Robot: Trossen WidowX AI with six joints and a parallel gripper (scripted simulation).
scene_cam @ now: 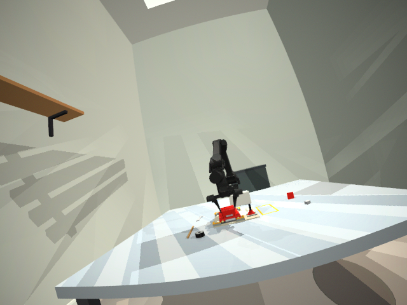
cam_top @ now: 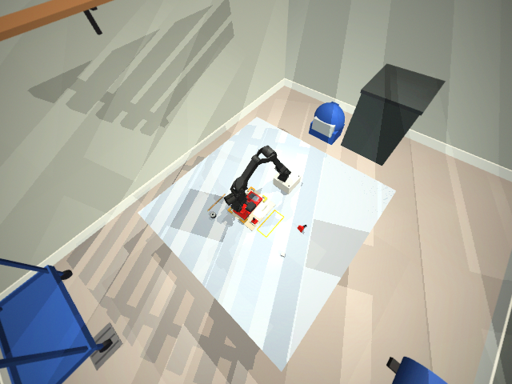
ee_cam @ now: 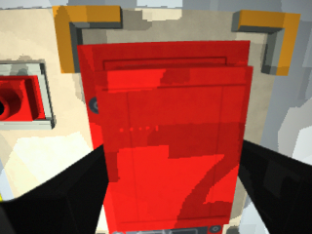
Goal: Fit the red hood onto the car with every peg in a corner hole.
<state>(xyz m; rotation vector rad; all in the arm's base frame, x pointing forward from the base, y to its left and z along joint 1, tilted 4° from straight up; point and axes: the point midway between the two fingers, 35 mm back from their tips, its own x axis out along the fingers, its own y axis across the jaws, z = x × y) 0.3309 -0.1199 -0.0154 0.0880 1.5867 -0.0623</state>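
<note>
At lower centre of the wrist view, gripper (cam_top: 244,205) (scene_cam: 226,204) (ee_cam: 171,146) grasps hood (scene_cam: 228,210) (ee_cam: 173,146) over chassis (ee_cam: 163,53); fitting step, next likely align holes, lower.

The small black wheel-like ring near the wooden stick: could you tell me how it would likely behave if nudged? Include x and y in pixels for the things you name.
The black ring (cam_top: 213,215) (scene_cam: 200,234) lies flat and looks low, so it would probably slide, not tip. Its round outline suggests it might roll if stood on edge.
</note>
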